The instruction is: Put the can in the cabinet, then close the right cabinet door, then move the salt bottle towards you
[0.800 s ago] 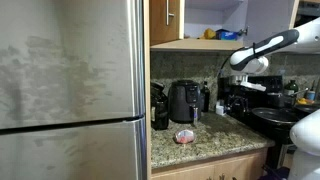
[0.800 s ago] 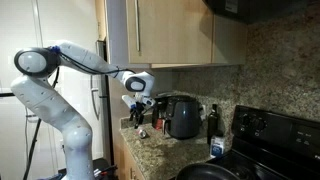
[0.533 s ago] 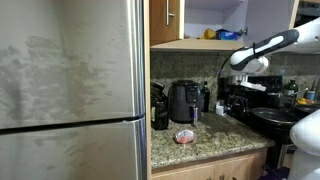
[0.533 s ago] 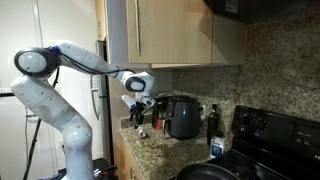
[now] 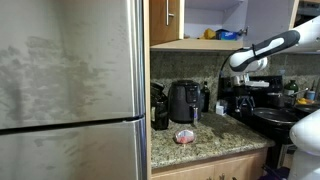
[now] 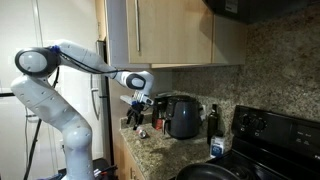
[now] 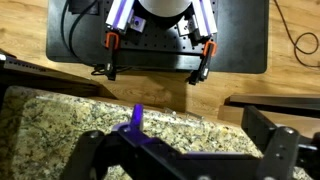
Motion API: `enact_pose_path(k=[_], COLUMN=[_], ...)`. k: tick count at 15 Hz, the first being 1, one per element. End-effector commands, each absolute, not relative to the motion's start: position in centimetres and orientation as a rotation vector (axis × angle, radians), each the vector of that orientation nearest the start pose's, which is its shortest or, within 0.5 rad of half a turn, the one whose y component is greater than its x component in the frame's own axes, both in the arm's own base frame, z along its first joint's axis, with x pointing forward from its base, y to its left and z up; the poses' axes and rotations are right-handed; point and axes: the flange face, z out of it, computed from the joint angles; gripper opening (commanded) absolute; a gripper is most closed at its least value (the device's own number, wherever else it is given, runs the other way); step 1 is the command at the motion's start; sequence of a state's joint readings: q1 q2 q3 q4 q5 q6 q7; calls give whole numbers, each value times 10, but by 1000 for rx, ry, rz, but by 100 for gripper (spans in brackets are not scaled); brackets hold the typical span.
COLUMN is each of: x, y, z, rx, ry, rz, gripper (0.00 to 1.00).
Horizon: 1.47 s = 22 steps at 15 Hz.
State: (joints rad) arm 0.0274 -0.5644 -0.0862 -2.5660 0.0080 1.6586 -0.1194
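surface: granite counter (image 5: 215, 135), lower centre | front: can (image 5: 184, 136) lying flat near the edge | back, by the wall: black fryer (image 5: 183, 101), coffee maker (image 5: 159, 106) just left of it | in an exterior view, lower right: salt bottle (image 6: 217, 147), dark bottle (image 6: 212, 118) behind it

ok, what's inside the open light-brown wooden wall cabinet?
On the bottom shelf of the cabinet: a yellow item and a blue item, too small to identify. Upper interior is cut off by the frame. The flat pinkish-red tin lies outside, on the speckled granite counter.
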Motion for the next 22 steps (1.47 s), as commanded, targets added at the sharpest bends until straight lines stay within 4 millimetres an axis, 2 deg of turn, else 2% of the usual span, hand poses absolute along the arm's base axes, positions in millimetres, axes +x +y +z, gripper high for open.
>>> enact_pose_path(k=[1, 2, 6, 7, 10, 11, 12, 14, 16, 17, 18, 20, 21, 22], x=[335, 337, 334, 337, 352, 339, 336, 323, 292, 318, 307, 303, 307, 328], y=[-21, -20, -19, -20, -19, 36, 40, 78, 111, 94, 104, 101, 98, 103], z=[430, 430, 430, 431, 433, 480, 489, 524, 564, 538, 552, 553, 548, 523], rx=[-3029, -3035, -3024, -3054, -3073, -3063, -3048, -3018, -3006, -3020, -3020, -3021, -3020, -3058], ry=[-211, -206, -167, -243, -378, -381, -399, -507, -615, -557, -574, -562, -552, -533], rz=[514, 464, 477, 447, 175, 74, 5, -119, -277, -163, -220, -227, -207, -38], gripper=[100, 100, 100, 100, 100, 100, 100, 100, 100, 100, 100, 100, 100, 100])
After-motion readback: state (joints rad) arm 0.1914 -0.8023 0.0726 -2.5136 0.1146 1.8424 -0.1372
